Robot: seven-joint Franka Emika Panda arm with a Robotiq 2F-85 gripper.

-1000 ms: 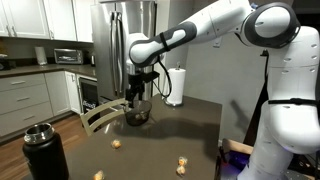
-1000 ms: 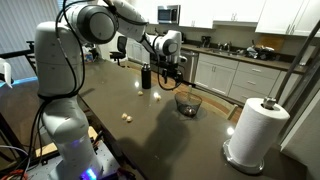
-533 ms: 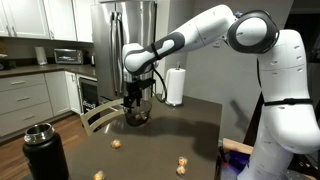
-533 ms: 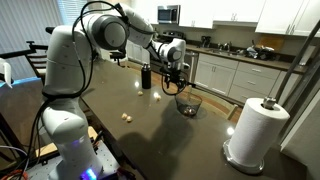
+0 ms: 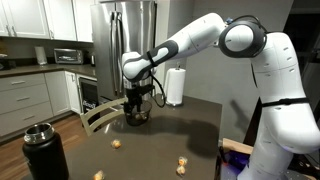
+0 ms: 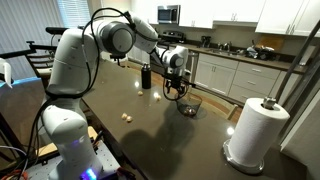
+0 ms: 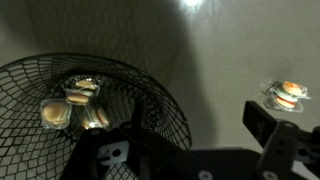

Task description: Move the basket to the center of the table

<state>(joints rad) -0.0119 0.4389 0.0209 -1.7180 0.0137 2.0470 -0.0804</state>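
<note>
hovering at the far edge of the tabletop (image 5: 190, 130), the end effector (image 7: 185, 135) stands open astride the basket (image 7: 130, 95) rim, apparently lined up to grip before the move.

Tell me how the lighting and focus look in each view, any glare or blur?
Wrist view: dim, with one bright glare spot on the table at the top edge; the basket wires read sharp, while the gripper up close is dark and soft. Both exterior views: evenly lit, no obvious motion blur; in an exterior view the glossy tabletop shows a pale sheen.
</note>
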